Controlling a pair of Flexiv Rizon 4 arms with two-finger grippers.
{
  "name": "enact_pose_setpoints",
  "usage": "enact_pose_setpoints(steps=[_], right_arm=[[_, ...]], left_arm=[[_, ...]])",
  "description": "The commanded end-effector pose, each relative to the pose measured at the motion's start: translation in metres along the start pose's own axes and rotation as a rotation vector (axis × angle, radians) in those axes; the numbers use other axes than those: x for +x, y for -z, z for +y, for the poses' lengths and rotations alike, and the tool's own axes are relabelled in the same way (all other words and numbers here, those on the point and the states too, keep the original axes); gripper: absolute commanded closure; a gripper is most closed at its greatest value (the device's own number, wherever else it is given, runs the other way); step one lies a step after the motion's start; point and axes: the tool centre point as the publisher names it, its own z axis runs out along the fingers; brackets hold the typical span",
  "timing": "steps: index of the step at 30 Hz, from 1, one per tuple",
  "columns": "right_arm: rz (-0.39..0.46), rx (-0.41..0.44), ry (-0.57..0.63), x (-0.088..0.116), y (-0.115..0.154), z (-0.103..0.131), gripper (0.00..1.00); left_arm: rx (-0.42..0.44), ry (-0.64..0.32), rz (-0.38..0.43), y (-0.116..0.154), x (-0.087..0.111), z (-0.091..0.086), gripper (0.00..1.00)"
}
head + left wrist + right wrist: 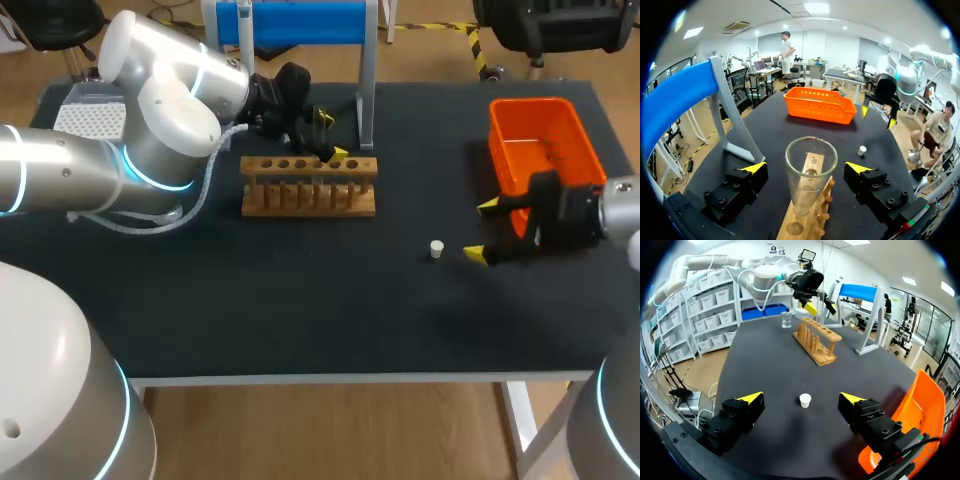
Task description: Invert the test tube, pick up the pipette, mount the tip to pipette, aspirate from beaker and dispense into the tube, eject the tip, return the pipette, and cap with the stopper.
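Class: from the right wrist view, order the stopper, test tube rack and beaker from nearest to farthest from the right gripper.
1. Stopper: just ahead of the right gripper.
2. Test tube rack: mid-table, farther ahead.
3. Beaker: beyond the rack's far end.

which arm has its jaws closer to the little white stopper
Right. The right arm has its open jaws just beside the stopper, which lies ahead between them. The left arm is far off at the wooden rack, jaws open either side of the test tube.
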Motion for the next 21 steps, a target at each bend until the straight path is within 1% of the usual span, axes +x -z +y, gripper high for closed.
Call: enact_pose_setpoints(steps=[1, 5, 7, 9, 11, 13, 14, 16, 19, 21], right_arm=[[-0.029, 0.002, 0.006, 0.003, -0.007, -0.004, 0.00], [-0.045, 0.015, -0.001, 0.005, -0.013, -0.008, 0.02], [-0.046, 0.020, -0.011, 0.006, -0.016, -0.009, 0.11], [-0.051, 0.024, -0.017, 0.007, -0.018, -0.011, 0.14], [-0.057, 0.028, -0.025, 0.008, -0.020, -0.013, 0.20], [-0.059, 0.031, -0.030, 0.010, -0.023, -0.014, 0.24], [-0.063, 0.033, -0.032, 0.010, -0.023, -0.015, 0.23], [-0.063, 0.034, -0.035, 0.011, -0.025, -0.015, 0.25], [-0.066, 0.036, -0.037, 0.013, -0.028, -0.016, 0.25], [-0.066, 0.038, -0.040, 0.014, -0.030, -0.016, 0.27]], left_arm=[[-0.003, 0.001, 0.000, 0.000, 0.000, -0.001, 0.00], [-0.003, 0.001, 0.000, 0.000, 0.000, -0.001, 0.00], [-0.003, 0.001, 0.000, 0.000, 0.000, -0.001, 0.00], [-0.003, 0.001, 0.000, 0.000, 0.000, -0.001, 0.00], [-0.003, 0.001, 0.000, 0.000, 0.000, -0.001, 0.00], [-0.003, 0.001, 0.000, 0.000, 0.000, -0.001, 0.00], [-0.003, 0.001, 0.000, 0.000, 0.000, -0.001, 0.00], [-0.003, 0.001, 0.000, 0.000, 0.000, -0.001, 0.00], [-0.003, 0.001, 0.000, 0.000, 0.000, -0.001, 0.00], [-0.003, 0.001, 0.000, 0.000, 0.000, -0.001, 0.00]])
